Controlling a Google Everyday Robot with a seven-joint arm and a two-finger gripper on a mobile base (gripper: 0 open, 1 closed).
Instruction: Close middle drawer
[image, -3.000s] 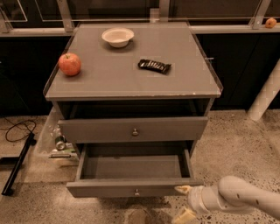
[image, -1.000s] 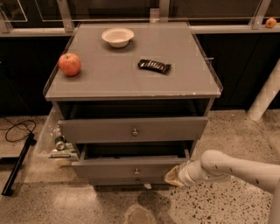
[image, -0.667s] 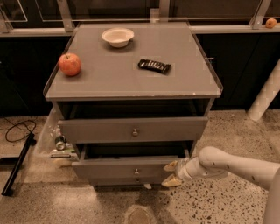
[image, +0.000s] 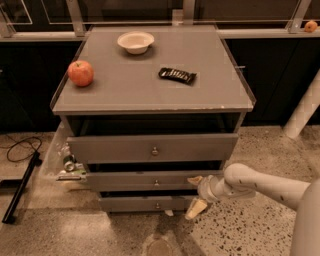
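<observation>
The middle drawer (image: 150, 181) is the second grey front of the cabinet, with a small metal knob (image: 156, 183). It is pushed in almost level with the lowest drawer (image: 145, 203). The top drawer (image: 150, 147) stands out a little above it. My gripper (image: 196, 194) is at the right end of the middle drawer's front, on a white arm (image: 265, 186) coming from the right. Its two tan fingers (image: 196, 209) are spread apart and hold nothing; the upper one touches the drawer front.
On the cabinet top (image: 150, 95) lie a red apple (image: 80, 73), a white bowl (image: 135, 41) and a dark snack bar (image: 177, 75). A clear bag with cans (image: 67, 162) sits at the cabinet's left. A cable and black stand (image: 20, 192) lie on the floor. A white post (image: 302, 112) stands at right.
The middle drawer has gone from wide open to nearly shut. My gripper moved left and inwards with its front and now rests at its right end.
</observation>
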